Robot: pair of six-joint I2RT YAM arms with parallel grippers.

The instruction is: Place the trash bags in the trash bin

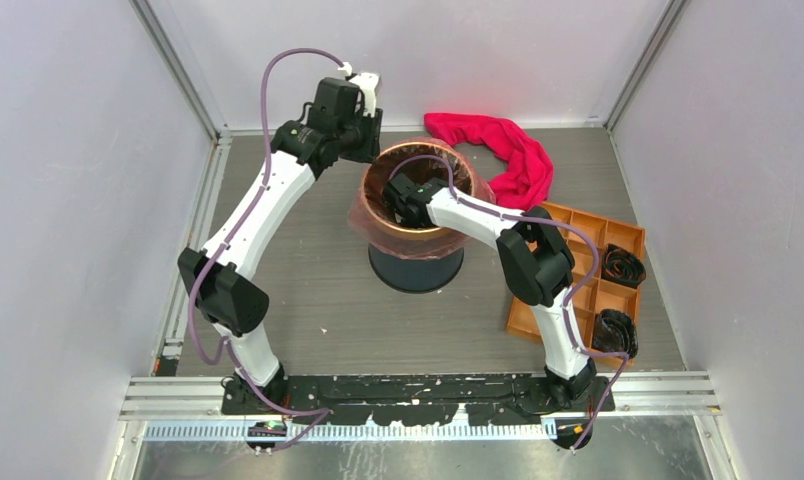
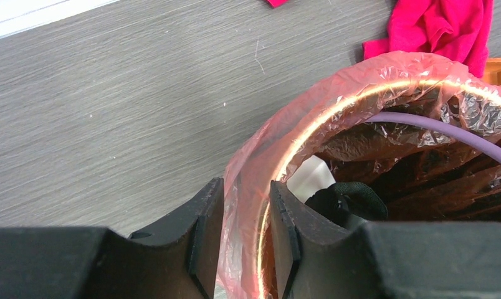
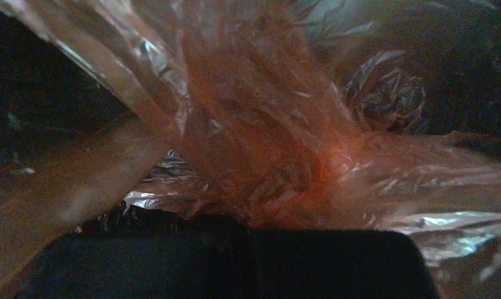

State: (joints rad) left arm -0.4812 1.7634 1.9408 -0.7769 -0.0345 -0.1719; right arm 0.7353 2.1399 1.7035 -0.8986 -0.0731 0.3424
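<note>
The trash bin (image 1: 415,268) stands mid-table, dark navy with a gold rim. The pink trash bag (image 1: 362,214) lines it, and its edge is folded out over the rim. My left gripper (image 1: 372,146) is at the bin's far-left rim. In the left wrist view it (image 2: 247,187) stands open, narrowly astride the film (image 2: 385,68) and the glowing rim (image 2: 310,129), with one finger outside and one inside. My right gripper (image 1: 400,200) reaches down inside the bin. There it (image 3: 251,221) is shut, and crumpled bag film (image 3: 267,124) gathers into its dark tips.
A magenta cloth (image 1: 503,150) lies behind the bin to the right. An orange compartment tray (image 1: 568,213) at the right holds black items (image 1: 621,265). The right arm's purple cable (image 2: 435,128) crosses the bin mouth. Walls close the left, back and right.
</note>
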